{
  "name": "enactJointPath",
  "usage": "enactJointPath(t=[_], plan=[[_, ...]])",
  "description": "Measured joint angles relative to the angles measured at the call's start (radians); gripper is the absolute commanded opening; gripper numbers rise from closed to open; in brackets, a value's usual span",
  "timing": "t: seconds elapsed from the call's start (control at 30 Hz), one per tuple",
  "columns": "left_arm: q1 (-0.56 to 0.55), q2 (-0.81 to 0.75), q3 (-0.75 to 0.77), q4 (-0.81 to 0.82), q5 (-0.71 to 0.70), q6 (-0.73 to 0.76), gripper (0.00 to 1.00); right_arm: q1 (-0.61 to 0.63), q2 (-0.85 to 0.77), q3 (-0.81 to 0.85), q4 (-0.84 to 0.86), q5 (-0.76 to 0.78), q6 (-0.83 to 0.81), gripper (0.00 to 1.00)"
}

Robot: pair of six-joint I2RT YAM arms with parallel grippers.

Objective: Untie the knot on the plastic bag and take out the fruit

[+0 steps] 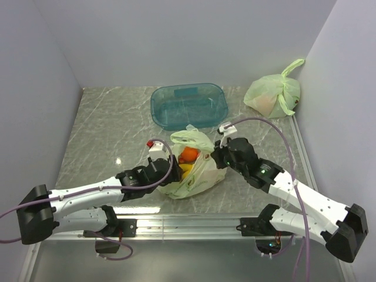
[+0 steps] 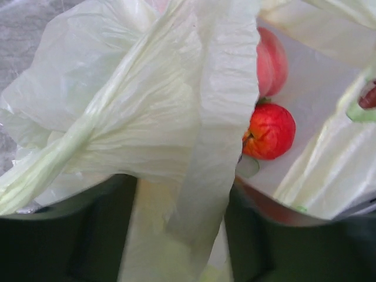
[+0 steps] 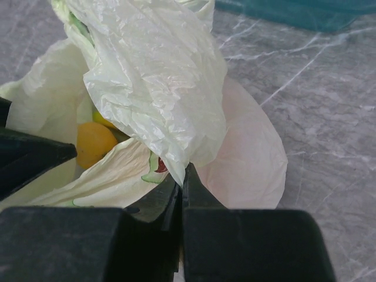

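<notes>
The pale green plastic bag (image 1: 197,173) lies mid-table with its mouth gaping. Fruit shows inside: an orange (image 1: 189,154) and yellow pieces (image 1: 185,169). The left wrist view shows a red apple (image 2: 270,132) and a pink peach (image 2: 271,61) in the bag. My left gripper (image 2: 182,200) is at the bag's left side (image 1: 166,171), its jaws apart with a loose strip of film lying between them. My right gripper (image 3: 183,176) is at the bag's right side (image 1: 216,154), shut on a fold of the film at the bag's rim. The knot is out of view.
A teal plastic tub (image 1: 188,106) stands just behind the bag. A second pale green bag (image 1: 273,94), tied and showing pinkish-orange, sits in the back right corner against the wall. Walls close in the marble table (image 1: 106,129) on three sides.
</notes>
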Motion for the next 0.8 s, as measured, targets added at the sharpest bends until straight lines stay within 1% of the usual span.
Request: enactJointPath(t=[0.03,0.07,0.1,0.13,0.17,0.27,0.4,0.43,0.5,0.53,0.63,0.73,0.8], plan=[[0.004,0.013,0.002,0.005,-0.003,-0.006,0.50,0.000,-0.014,-0.013,0.011,0.003,0.005,0.00],[0.011,0.026,0.003,0.009,-0.006,-0.014,0.42,0.000,-0.031,-0.030,0.024,0.009,0.010,0.00],[0.021,0.036,0.003,0.010,-0.014,-0.021,0.19,0.000,-0.047,-0.047,0.031,0.017,0.020,0.00],[0.032,0.044,0.003,0.007,-0.021,-0.038,0.08,-0.002,-0.066,-0.069,0.042,0.028,0.034,0.00],[0.046,0.047,0.003,-0.001,-0.027,-0.041,0.00,-0.008,-0.089,-0.097,0.057,0.039,0.048,0.00],[0.106,0.033,0.001,-0.023,-0.052,-0.068,0.01,-0.063,-0.183,-0.205,0.079,0.049,0.129,0.00],[0.208,-0.079,-0.055,-0.024,-0.055,-0.087,0.00,-0.239,-0.328,-0.356,0.058,0.029,0.277,0.00],[0.223,-0.101,-0.066,-0.024,-0.053,-0.087,0.01,-0.261,-0.352,-0.376,0.047,0.027,0.303,0.02],[0.238,-0.139,-0.084,-0.021,-0.035,-0.086,0.01,-0.280,-0.393,-0.404,0.021,0.005,0.350,0.21],[0.238,-0.146,-0.088,-0.014,-0.024,-0.082,0.00,-0.282,-0.402,-0.403,0.012,-0.002,0.356,0.38],[0.240,-0.147,-0.089,0.002,0.014,-0.074,0.00,-0.280,-0.413,-0.376,-0.019,-0.047,0.333,0.59],[0.240,-0.142,-0.087,0.010,0.045,-0.064,0.01,-0.261,-0.389,-0.271,-0.087,-0.080,0.267,0.64],[0.240,-0.132,-0.080,0.006,0.061,-0.053,0.01,-0.218,-0.343,-0.143,-0.132,-0.088,0.215,0.64]])
